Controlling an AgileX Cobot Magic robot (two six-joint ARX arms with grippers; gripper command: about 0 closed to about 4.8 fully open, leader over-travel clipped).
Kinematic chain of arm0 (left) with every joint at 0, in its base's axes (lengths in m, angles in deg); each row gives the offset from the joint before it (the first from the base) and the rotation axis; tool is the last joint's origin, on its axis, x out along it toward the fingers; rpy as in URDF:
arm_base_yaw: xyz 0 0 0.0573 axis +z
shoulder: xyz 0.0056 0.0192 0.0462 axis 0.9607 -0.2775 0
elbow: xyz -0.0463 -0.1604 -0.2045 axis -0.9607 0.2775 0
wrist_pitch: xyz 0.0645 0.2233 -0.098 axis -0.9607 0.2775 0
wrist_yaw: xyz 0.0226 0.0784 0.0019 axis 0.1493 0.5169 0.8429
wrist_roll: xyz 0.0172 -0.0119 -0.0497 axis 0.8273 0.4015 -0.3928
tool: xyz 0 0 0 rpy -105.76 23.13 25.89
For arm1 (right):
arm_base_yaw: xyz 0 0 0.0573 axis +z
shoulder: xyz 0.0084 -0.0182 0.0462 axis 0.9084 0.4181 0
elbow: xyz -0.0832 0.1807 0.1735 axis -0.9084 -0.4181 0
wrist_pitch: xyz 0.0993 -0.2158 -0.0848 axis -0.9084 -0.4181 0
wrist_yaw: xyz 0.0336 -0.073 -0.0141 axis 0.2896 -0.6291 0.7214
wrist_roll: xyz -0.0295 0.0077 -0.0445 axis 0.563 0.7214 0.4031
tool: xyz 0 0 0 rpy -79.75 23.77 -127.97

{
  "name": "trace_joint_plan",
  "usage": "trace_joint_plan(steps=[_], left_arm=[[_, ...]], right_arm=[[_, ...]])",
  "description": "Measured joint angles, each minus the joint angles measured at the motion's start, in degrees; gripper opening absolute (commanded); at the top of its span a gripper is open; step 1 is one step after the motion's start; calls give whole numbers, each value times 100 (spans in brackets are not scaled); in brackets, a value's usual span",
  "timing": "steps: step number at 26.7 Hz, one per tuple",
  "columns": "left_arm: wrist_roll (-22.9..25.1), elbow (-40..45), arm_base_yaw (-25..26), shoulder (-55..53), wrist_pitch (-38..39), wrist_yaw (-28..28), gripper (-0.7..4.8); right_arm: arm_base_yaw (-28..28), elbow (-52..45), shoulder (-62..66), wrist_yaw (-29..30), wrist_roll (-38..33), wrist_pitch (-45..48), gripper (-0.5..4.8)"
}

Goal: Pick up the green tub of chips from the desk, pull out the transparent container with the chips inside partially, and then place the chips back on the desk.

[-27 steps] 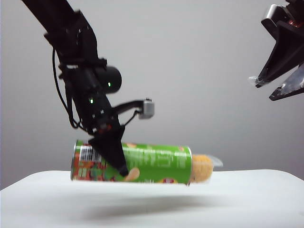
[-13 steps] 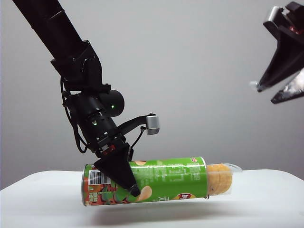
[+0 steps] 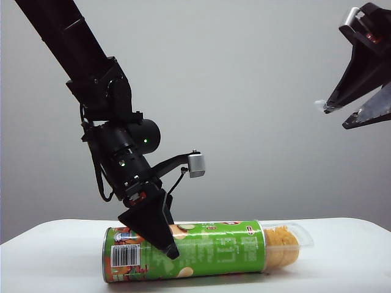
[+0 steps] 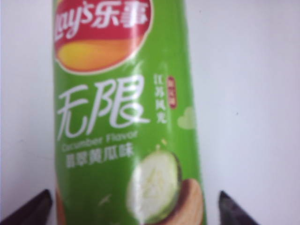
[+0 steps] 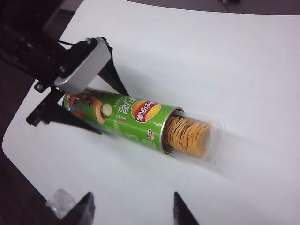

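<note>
Green tub of chips [image 3: 186, 251]: long glossy cylinder, printed label, white barcode patch at its left end, lying on its side along the near part of the desk [image 3: 342, 256], a plain matte white top with rounded corners. Transparent container [image 3: 293, 243]: thin clear plastic with flared rim, protruding partway from the tub's right end. Chips [image 3: 282, 245]: ridged yellow-tan stack, visible through the clear wall. Left gripper [image 3: 154, 229]: black wedge-shaped fingers straddling the tub near its barcode end, spread clear of both sides in the left wrist view. Right gripper [image 3: 342, 114]: raised well above, far right, black fingers parted, holding nothing. Against a second earlier: tub then clamped and carried just off the surface, now set down and released, slightly further right.
</note>
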Motion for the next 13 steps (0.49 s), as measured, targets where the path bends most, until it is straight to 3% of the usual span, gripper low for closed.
trace_joint_plan(steps=[5,13], left_arm=[[-271,-7,0,11,17,164,479],[-710,-15,-9,584,247,1213,479]], right_arm=[[0,0,0,0,-37,0,212],[0,0,0,0,-42,-96,211]])
